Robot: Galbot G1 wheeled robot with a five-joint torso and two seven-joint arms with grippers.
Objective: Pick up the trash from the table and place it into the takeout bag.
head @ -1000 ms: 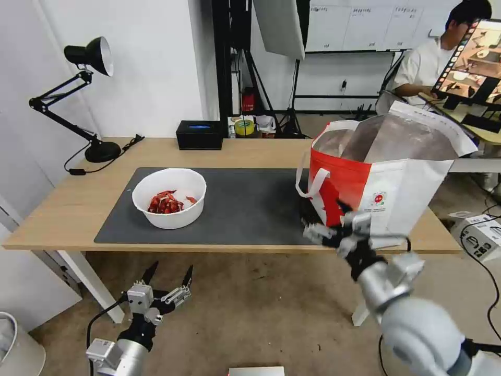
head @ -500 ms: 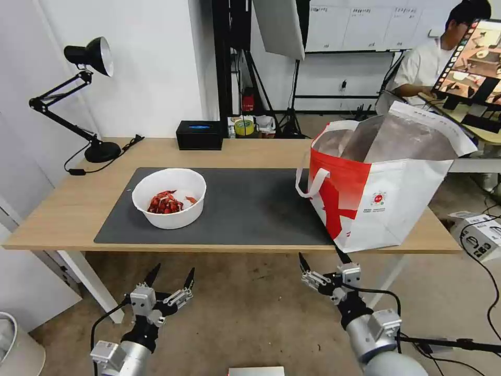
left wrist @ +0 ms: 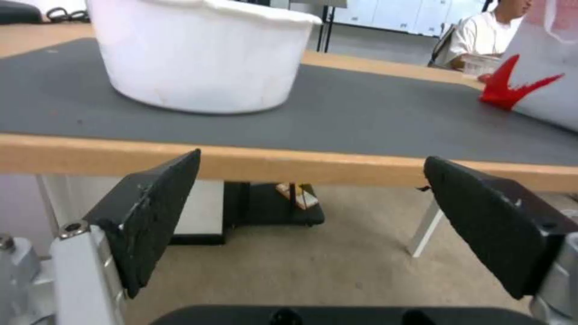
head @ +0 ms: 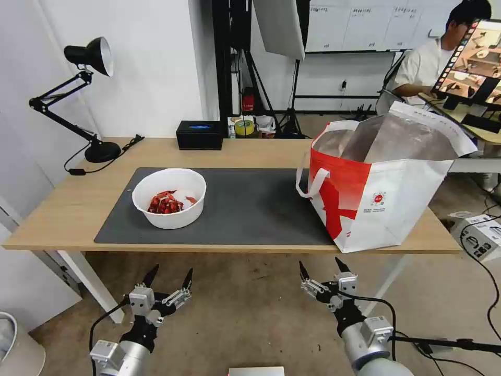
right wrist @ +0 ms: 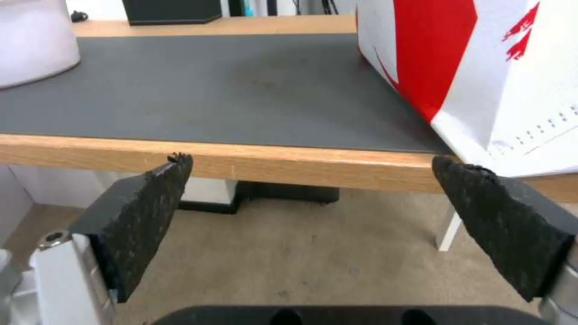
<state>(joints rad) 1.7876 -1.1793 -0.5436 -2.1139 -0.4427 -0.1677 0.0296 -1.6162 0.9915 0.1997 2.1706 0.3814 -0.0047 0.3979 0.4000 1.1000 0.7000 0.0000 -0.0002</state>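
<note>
The trash in sight is a white round bowl point(head: 169, 197) with red scraps, standing on the left part of the dark grey mat point(head: 245, 206) of the light-wood table point(head: 68, 206). The bowl's side point(left wrist: 198, 54) shows in the upper left part of the left wrist view. The red-and-white takeout bag point(head: 383, 190) stands open on the table's right end, foil lining showing; its side point(right wrist: 482, 67) is close in the right wrist view. Both grippers hang below the table's front edge, open and empty: left gripper point(head: 169, 277) under the bowl, right gripper point(head: 319, 267) under the bag's left corner.
A black tissue box point(head: 199, 134) sits at the table's back edge, and a black desk lamp point(head: 86, 94) stands at the back left. White table legs point(head: 91, 284) flank the carpeted floor below. A white box point(head: 477, 235) lies on the floor at right.
My right gripper dropped from in front of the bag's lower left corner to below the table edge and stands open. The left gripper barely moved.
</note>
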